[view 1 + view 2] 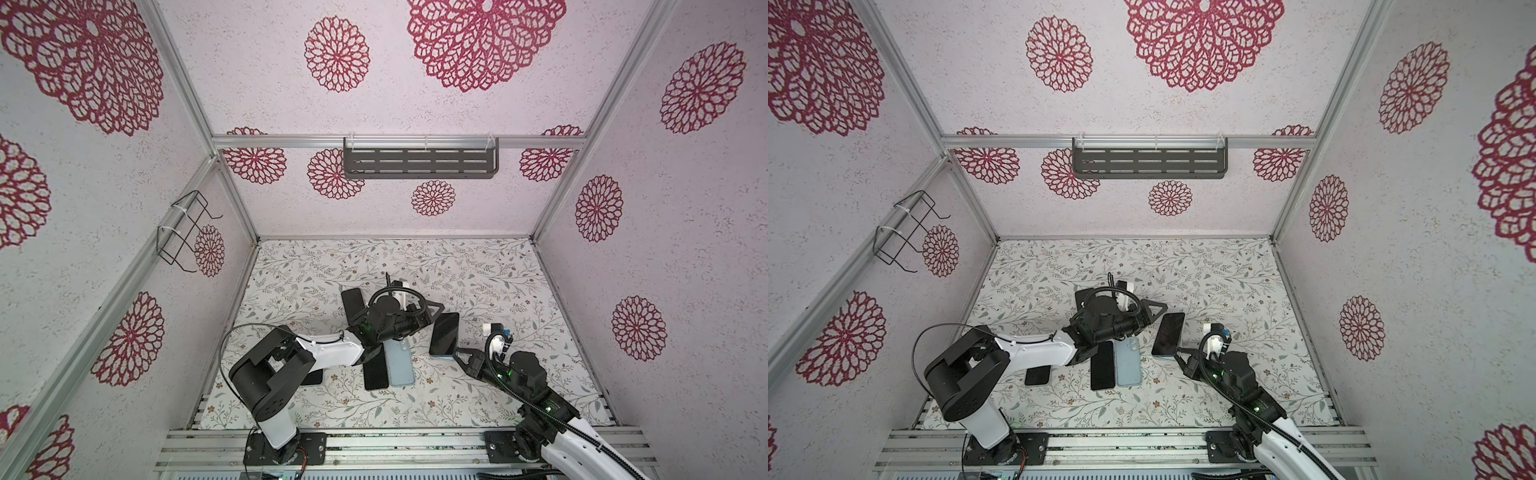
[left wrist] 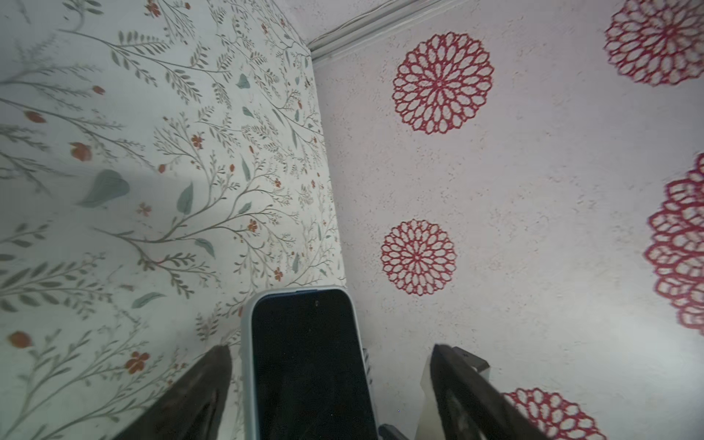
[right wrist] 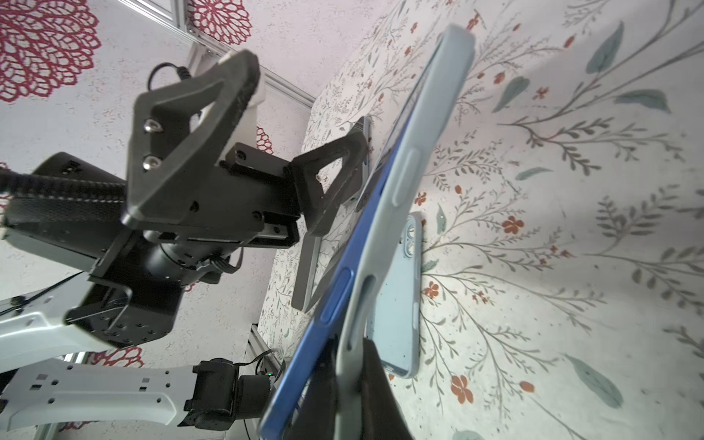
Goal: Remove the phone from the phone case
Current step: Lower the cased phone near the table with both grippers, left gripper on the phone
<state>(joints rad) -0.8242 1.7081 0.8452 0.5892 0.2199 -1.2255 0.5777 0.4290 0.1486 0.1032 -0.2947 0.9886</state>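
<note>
Silicone, I'd guess: the pale grey-blue soft phone case (image 3: 430, 152) peels away from the stiff, slick blue phone (image 3: 343, 289). Both are tilted up off the floral tabletop (image 1: 498, 282). The right gripper (image 1: 462, 353) looks clenched on the case's lower end. The left gripper (image 2: 331, 350) is still short of the phone, jaws spread wide. I'd pinch the phone's bare side edges gently, as glass is fragile.

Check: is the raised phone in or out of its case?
Partly out. In the right wrist view the blue phone stands apart from the pale case at the end by the right gripper; farther along they sit together.
</note>
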